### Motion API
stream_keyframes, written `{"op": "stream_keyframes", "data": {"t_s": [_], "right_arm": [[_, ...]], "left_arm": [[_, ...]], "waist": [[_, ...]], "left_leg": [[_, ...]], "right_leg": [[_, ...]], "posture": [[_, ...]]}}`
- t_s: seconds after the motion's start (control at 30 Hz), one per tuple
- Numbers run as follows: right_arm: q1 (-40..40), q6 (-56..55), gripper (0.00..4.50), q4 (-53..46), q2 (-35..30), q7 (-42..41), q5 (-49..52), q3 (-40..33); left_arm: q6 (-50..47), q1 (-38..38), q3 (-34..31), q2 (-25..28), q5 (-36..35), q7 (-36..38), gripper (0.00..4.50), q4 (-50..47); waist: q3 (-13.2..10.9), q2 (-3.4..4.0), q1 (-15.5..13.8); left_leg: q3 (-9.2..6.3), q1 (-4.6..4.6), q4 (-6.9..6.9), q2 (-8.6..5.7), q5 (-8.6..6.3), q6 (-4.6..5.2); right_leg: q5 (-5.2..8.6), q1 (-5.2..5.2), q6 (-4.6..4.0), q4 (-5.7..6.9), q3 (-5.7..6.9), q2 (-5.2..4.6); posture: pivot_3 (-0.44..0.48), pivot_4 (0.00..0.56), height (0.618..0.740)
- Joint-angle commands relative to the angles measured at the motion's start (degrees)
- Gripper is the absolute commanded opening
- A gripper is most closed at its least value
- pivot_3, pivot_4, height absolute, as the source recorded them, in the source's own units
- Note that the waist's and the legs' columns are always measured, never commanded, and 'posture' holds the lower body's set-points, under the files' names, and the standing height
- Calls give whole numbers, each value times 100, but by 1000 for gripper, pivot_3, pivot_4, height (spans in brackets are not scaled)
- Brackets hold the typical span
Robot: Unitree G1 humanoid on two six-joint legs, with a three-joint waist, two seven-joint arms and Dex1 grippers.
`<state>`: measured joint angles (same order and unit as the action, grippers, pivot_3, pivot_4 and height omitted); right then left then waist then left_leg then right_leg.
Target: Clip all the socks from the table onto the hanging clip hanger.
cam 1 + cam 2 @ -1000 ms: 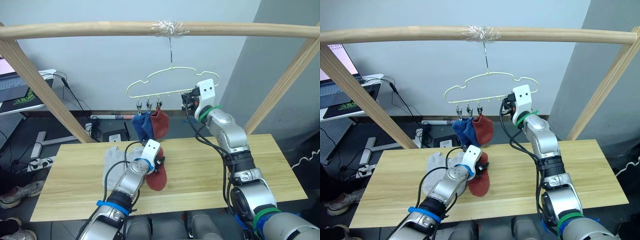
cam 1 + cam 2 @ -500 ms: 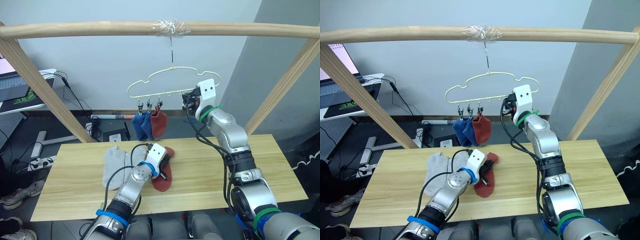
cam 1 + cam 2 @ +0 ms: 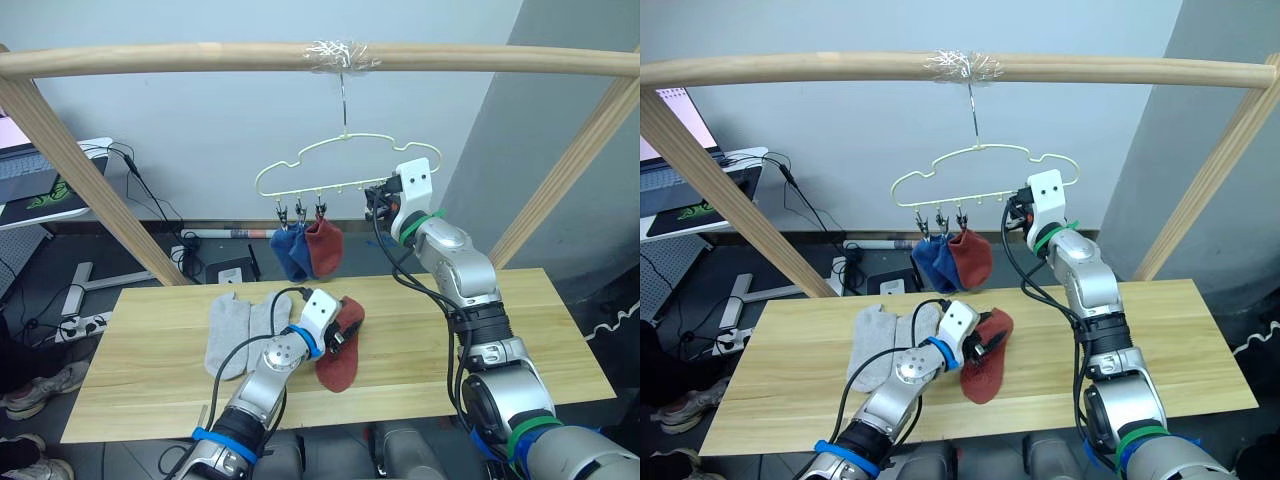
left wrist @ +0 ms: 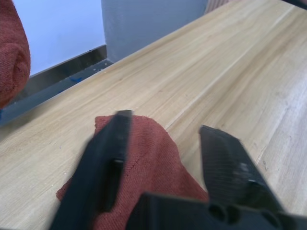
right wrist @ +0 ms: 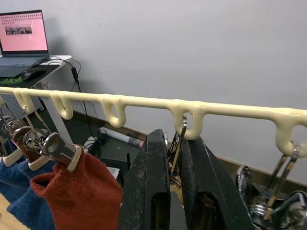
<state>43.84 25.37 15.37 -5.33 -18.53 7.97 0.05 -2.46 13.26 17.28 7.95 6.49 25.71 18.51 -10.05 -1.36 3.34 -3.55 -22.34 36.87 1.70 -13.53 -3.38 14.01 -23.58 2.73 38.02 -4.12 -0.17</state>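
My left gripper [image 3: 343, 334] is opening over a rust red sock [image 3: 339, 362], which lies on the table [image 3: 520, 330]. In the left wrist view the sock [image 4: 148, 158] sits between the two fingers. Two light grey socks [image 3: 232, 330] lie side by side on the table to the left. The pale yellow clip hanger [image 3: 300, 165] hangs from the pole, with two blue socks [image 3: 290, 252] and one red sock [image 3: 325, 245] clipped on its left part. My right gripper [image 5: 173, 139] is raised to the hanger's right side and shut on a metal clip [image 5: 176, 143].
A thick wooden pole [image 3: 200, 58] crosses overhead on slanted wooden posts [image 3: 80, 170] at both sides. A laptop [image 3: 20, 170] stands on a side stand at the far left. Cables lie on the floor behind the table.
My left gripper has carried the red sock to the right, away from the grey socks. The right gripper has stayed at the hanger.
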Motion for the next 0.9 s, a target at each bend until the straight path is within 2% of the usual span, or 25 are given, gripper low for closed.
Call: {"op": "stream_keyframes", "data": {"t_s": [0.03,0.1,0.37,0.53,0.63,0.9], "right_arm": [[47,-44,0,-360,6,18,105,-58],[38,-38,0,-379,11,19,102,-50],[2,-11,0,-429,25,22,96,-29],[-9,4,0,-437,41,22,94,-17],[-16,14,0,-445,52,27,98,-17],[-38,38,0,-466,79,38,106,-27]], "left_arm": [[-621,-37,-176,-273,-223,-178,4021,-232],[-993,-38,-254,-407,-288,-266,4452,-221],[-1808,142,-313,-580,-89,-844,4452,242],[-2149,192,-336,-629,-136,-948,4452,455],[-2286,132,-346,-631,-185,-889,3898,437],[-2518,-51,-298,-543,-209,-733,1721,279]], "waist": [[0,0,0],[0,0,1],[0,0,9],[0,0,9],[1,1,10],[4,5,8]], "left_leg": [[0,0,0,0,0,0],[0,-1,1,0,0,0],[-2,1,1,0,0,0],[-1,3,2,0,0,0],[-1,8,1,0,0,0],[-1,13,1,0,0,0]], "right_leg": [[0,0,0,0,0,0],[1,0,2,-1,0,0],[2,0,4,1,1,2],[2,3,4,1,0,1],[2,5,4,3,1,2],[3,11,5,0,0,1]], "posture": [[-17,121,737],[-20,121,737],[-22,125,737],[-24,126,737],[-24,127,737],[-23,126,737]]}}
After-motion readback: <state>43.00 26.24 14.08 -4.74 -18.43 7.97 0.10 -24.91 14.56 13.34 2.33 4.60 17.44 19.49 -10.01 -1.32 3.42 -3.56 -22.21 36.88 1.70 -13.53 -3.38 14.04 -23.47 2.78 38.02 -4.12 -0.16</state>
